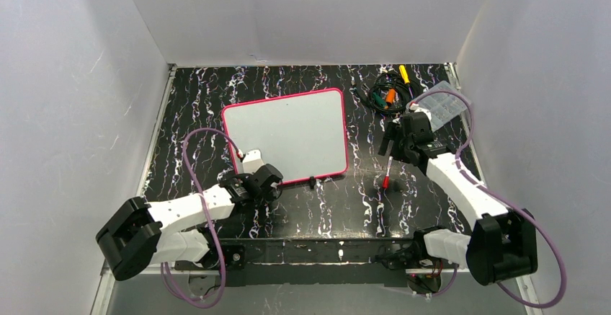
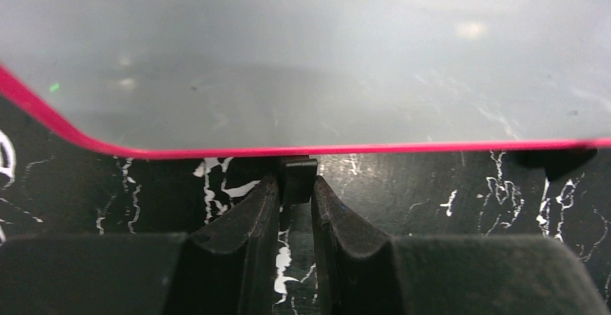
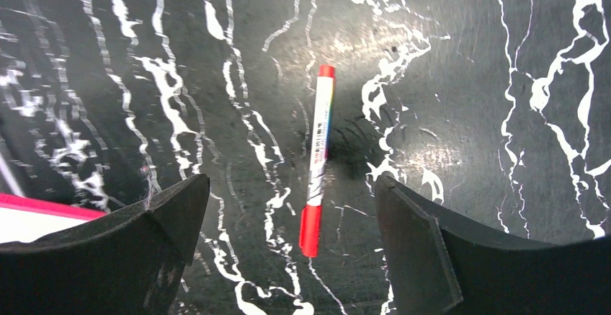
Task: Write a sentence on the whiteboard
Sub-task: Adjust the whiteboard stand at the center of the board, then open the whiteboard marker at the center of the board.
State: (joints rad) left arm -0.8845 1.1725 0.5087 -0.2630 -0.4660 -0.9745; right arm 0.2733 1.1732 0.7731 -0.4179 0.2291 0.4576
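Whiteboard (image 1: pixel 284 135) sits flat on the black marbled worktop (image 1: pixel 194 99), roughly centre and a bit toward the left arm. It has a pink-red rim and rounded corners, and its face is blank white.

The left end effector (image 1: pixel 248 160) is down at the board's near edge, by the near-left corner. From the left wrist view the end effector (image 2: pixel 295 185) has its fingers (image 2: pixel 252 221) nearly together, pinched on a small black tab (image 2: pixel 297 174) that sticks out just under the whiteboard (image 2: pixel 302 63) rim. A second tab (image 1: pixel 311 182) sits further along the same edge, untouched.

The right end effector (image 1: pixel 391 145) hangs over the worktop just right of the board, jaws wide apart and gripping nothing. A red-capped marker (image 1: pixel 387 171) lies flat on the worktop right below it. In the right wrist view the marker (image 3: pixel 317 156) lines up in the gap between the two fingers (image 3: pixel 418 236) of the end effector (image 3: pixel 292 178), touching neither. A sliver of whiteboard (image 3: pixel 29 221) peeks in at the left edge.

Back right there's a tangle of cables (image 1: pixel 385 95) and a clear plastic box (image 1: pixel 439 106), well apart from the board.
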